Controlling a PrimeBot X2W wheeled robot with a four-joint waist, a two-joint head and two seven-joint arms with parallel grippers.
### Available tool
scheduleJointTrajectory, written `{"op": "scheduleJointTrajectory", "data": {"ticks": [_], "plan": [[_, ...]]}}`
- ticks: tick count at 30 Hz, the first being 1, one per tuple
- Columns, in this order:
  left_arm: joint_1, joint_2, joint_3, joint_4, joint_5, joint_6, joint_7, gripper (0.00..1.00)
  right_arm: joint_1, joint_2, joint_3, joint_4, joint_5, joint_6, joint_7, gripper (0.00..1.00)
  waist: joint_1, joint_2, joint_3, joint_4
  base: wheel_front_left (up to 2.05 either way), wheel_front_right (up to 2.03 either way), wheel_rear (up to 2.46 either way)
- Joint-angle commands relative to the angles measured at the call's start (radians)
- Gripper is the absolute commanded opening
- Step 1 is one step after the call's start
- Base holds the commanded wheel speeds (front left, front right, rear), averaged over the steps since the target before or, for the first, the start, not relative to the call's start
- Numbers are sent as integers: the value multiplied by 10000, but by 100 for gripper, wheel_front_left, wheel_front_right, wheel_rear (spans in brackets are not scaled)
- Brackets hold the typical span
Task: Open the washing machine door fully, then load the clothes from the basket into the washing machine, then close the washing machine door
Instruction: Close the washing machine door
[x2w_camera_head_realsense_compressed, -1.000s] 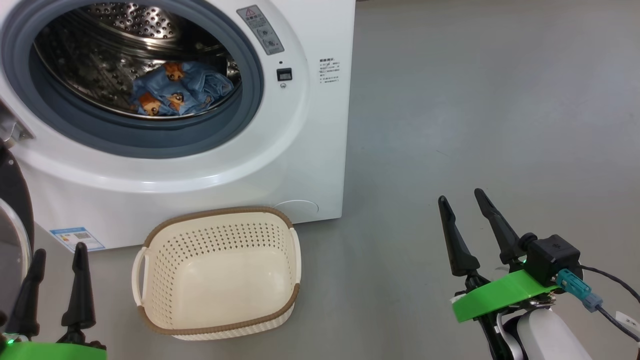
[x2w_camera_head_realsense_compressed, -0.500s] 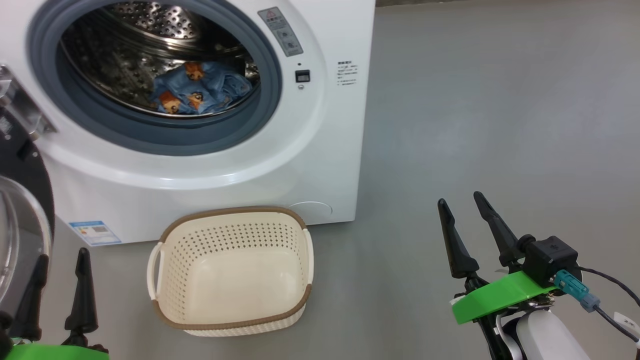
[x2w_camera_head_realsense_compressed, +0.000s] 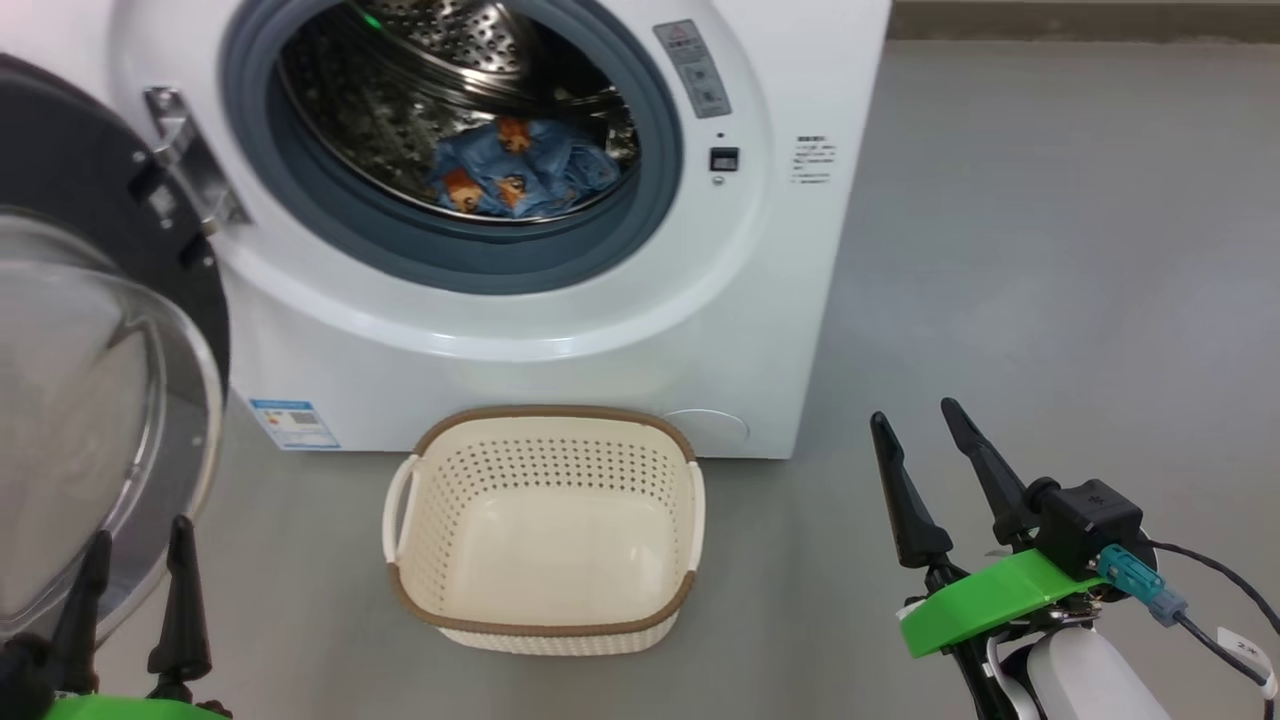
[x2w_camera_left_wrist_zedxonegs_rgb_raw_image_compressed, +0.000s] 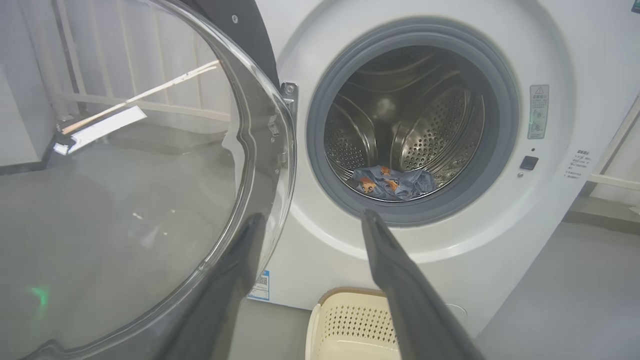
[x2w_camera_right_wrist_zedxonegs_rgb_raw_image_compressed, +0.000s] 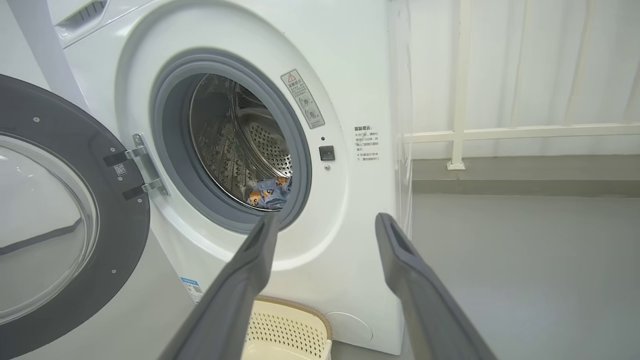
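At the far left of the head view, the washing machine door (x2w_camera_head_realsense_compressed: 90, 380) stands swung wide open on its metal hinge (x2w_camera_head_realsense_compressed: 190, 160), black rim uppermost and the clear bowl window bulging toward the camera. Low in front of it is the left gripper (x2w_camera_head_realsense_compressed: 140, 540), its two dark fingers pointing up and spread fully apart with nothing between them. The outer finger overlaps the door's glass; it looks just clear of it, though contact is hard to judge from here.

Right of the hinge, the white washing machine (x2w_camera_head_realsense_compressed: 560, 330) stands on the grey floor (x2w_camera_head_realsense_compressed: 1050, 250), with a blue sticker (x2w_camera_head_realsense_compressed: 293, 424) near the lower left corner of its front. A grey gasket (x2w_camera_head_realsense_compressed: 470, 265) rings its round mouth, and the perforated steel drum (x2w_camera_head_realsense_compressed: 440, 60) shows behind it. The clothes (x2w_camera_head_realsense_compressed: 520, 165), a bundle of light blue fabric with orange patches, lie at the bottom of the drum near its front lip.

Below the mouth, the basket (x2w_camera_head_realsense_compressed: 545, 412) sits upright on the floor just before the bottom edge of the machine's front, near its middle, its inside showing bare cream plastic.

Well to the right of the basket, past the machine's right edge, is the right gripper (x2w_camera_head_realsense_compressed: 913, 413), fingers leaning a little left, jaws spread as wide as they go and gripping nothing, with a green bracket (x2w_camera_head_realsense_compressed: 985, 600) at its base
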Motion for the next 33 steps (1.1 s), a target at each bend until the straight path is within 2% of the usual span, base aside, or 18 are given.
{"op": "scheduleJointTrajectory", "data": {"ticks": [1,10,21,33], "plan": [[-358,205,397,-134,155,17,-65,100,-229,-47,281,-175,53,56,-80,100,0,0,-143,505,0,0,0],[-367,13,450,90,376,143,-65,100,-286,-47,324,-49,109,56,-80,100,0,0,-306,1566,0,0,0],[-385,-62,387,228,511,228,-65,100,-315,-47,510,80,296,56,-80,100,0,0,-444,2512,0,0,0],[-519,29,308,363,365,134,-64,100,-406,-47,587,175,380,56,-80,100,0,0,-340,3325,0,0,0]]}}
